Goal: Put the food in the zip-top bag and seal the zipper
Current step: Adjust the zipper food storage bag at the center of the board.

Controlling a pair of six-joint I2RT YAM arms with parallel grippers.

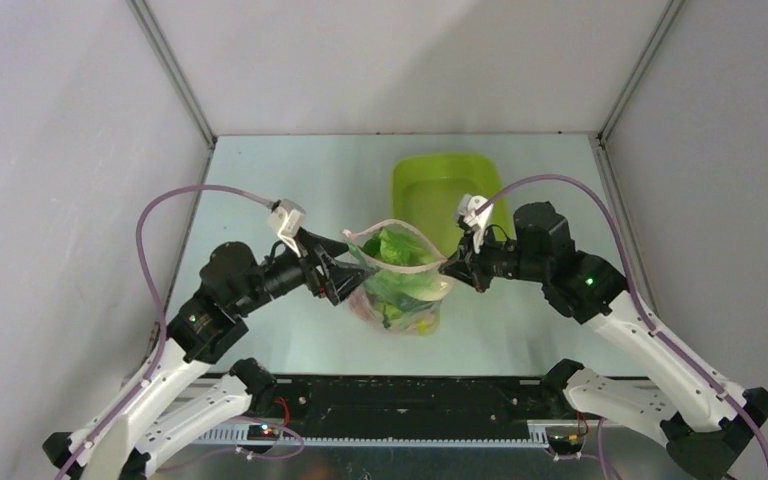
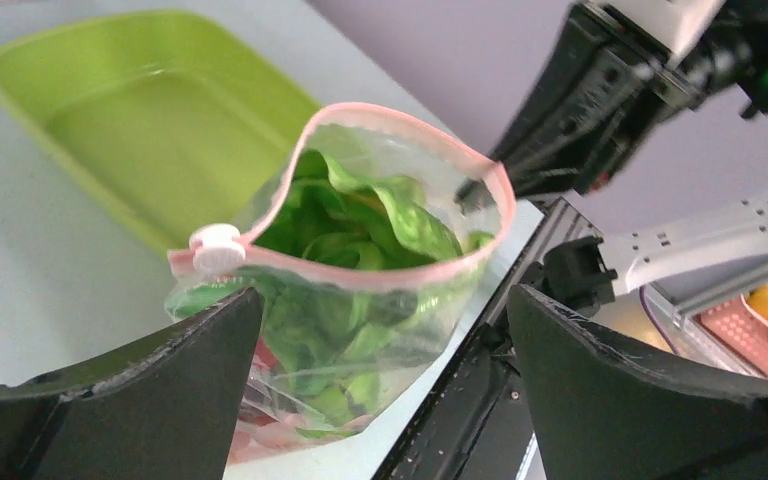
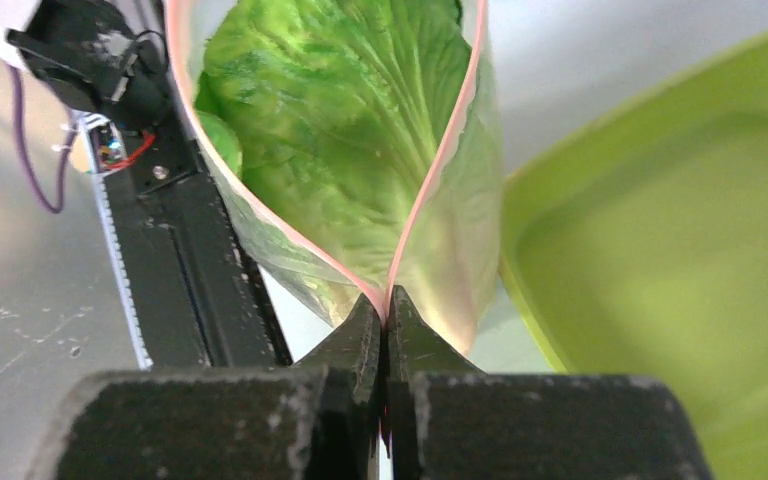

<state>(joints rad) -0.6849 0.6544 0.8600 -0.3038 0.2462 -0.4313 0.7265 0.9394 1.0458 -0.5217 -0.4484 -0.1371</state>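
Sealing looks the step in hand: bag [image 1: 400, 295] of lettuce [image 3: 340, 120] stands mid-surface, zipper [image 2: 360, 272] gaping, right end effector [image 3: 385, 320] pinching its right end, left end effector [image 1: 335, 278] spread at the white slider [image 2: 218, 248], which it likely must clamp and draw rightward.

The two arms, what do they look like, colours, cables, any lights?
The left arm and right arm both have white lower links and black upper joints. Each carries a lilac cable looping to a white camera mount at the wrist, and a small green light shows on the black housing. The left end effector and right end effector each have two wedge-shaped matte black fingers.
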